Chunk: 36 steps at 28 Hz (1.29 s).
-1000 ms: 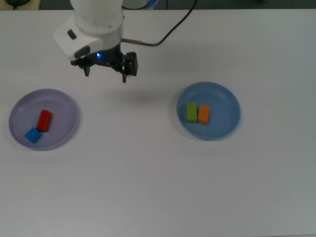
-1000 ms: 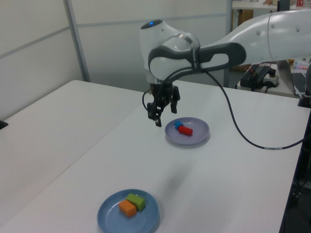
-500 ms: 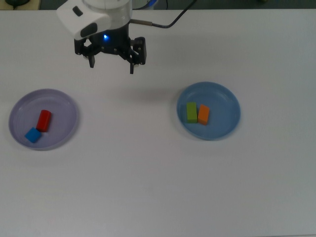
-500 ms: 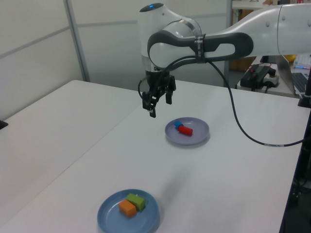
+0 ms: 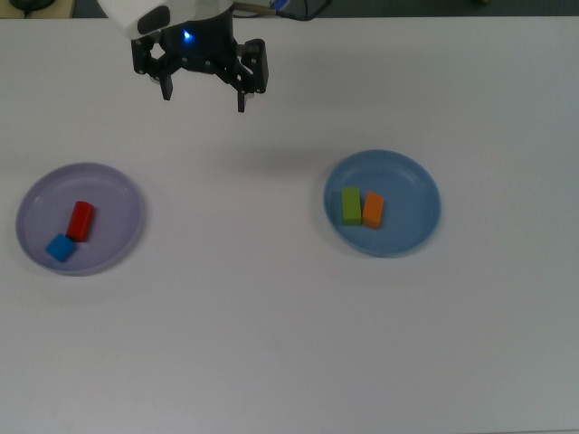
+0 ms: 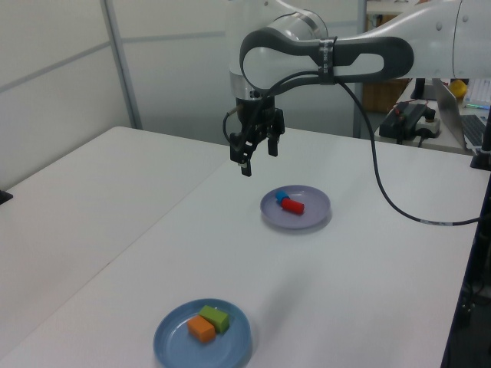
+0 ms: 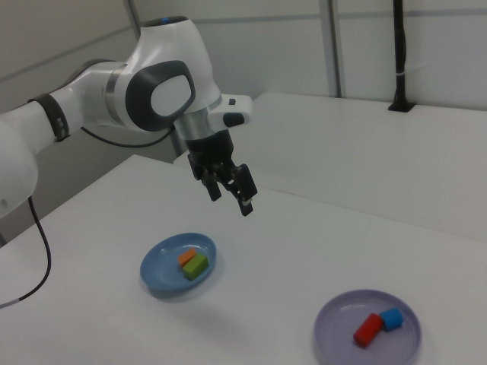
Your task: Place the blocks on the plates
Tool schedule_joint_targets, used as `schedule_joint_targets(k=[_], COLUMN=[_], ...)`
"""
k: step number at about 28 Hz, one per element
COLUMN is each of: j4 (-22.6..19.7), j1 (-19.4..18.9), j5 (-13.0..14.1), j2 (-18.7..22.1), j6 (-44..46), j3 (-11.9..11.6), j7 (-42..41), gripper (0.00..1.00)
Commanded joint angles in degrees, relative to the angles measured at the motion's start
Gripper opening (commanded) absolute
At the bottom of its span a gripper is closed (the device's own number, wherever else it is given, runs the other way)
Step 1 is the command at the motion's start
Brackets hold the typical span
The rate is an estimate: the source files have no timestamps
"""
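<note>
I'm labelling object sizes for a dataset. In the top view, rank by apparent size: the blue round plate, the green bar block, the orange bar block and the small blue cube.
1. Blue round plate, by far the largest.
2. Green bar block.
3. Orange bar block, slightly smaller than the green.
4. Small blue cube, close to the orange one, so that order is unsure.

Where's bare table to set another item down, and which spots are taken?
Free: the wide strip of table between the lavender plate and the blue plate, and the whole near half below both in the top view. Each plate already holds two blocks. The open gripper hangs above the far edge.
</note>
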<state>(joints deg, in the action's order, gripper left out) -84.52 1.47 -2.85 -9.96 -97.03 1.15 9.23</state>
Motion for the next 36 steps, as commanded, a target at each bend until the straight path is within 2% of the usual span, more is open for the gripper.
schedule_joint_targets(k=[1, 3, 11, 23, 32, 36], j4=[1.21, 0.42, -0.03, 0.06, -0.03, -0.20], j1=[-0.06, 0.72, 0.82, 0.90, 0.90, 0.99], j5=[2.76, 3.64, 3.73, 3.73, 3.03, 2.94], j2=[2.22, 4.06, 6.62, 6.36, 6.27, 6.27], j6=[1.58, 2.36, 10.19, 9.40, 7.12, 7.20], j3=[-0.63, -0.89, -0.80, -0.89, -1.59, -1.59], j7=[0.35, 0.26, 0.52, -0.70, -4.22, -8.69], gripper=[1.00, 1.00, 1.00, 1.00, 1.00, 1.00])
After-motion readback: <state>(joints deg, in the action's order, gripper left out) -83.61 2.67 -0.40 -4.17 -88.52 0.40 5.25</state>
